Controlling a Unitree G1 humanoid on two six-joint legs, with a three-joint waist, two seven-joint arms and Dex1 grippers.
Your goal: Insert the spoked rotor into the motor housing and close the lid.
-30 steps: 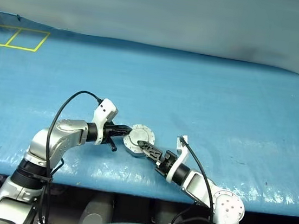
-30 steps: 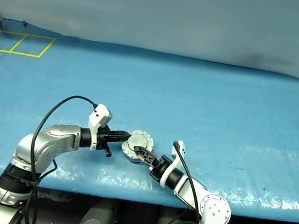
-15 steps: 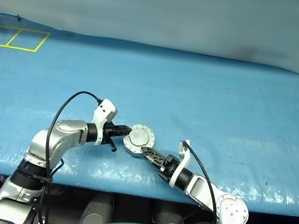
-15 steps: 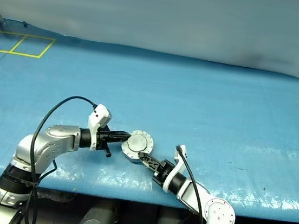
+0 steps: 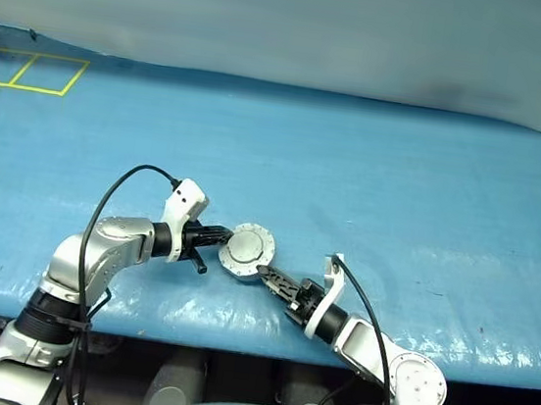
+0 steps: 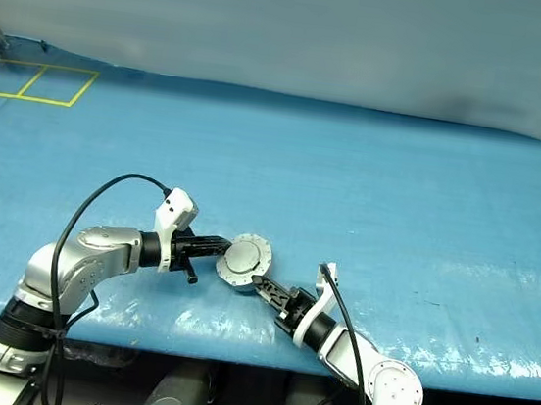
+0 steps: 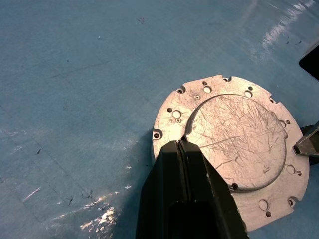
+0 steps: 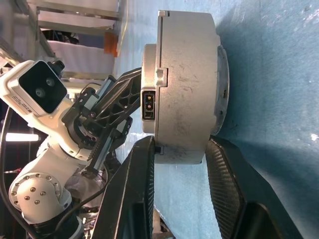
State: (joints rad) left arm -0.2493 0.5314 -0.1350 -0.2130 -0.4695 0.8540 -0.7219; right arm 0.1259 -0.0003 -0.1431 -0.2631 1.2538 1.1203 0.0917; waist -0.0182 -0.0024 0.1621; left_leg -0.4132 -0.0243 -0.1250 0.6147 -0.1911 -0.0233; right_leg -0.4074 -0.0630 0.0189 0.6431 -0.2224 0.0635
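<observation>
The motor housing is a round silver cup near the front edge of the blue table, seen side-on in the right wrist view. Its lid lies shut on top, plain scratched grey face up. The spoked rotor is hidden. My left gripper is shut, and its tips rest on the lid's rim on the housing's left side. My right gripper reaches in from the near right. One of its fingers is against the lid side and the other against the base, clamping the housing's near edge.
Blue tarp covers the whole table, whose front edge runs just behind my arms. Yellow tape squares mark the far left corner. A grey wall stands behind the table.
My right gripper has drawn back from over the lid to the housing's near edge, and its fingers have closed in on it. The left gripper has stayed on the lid.
</observation>
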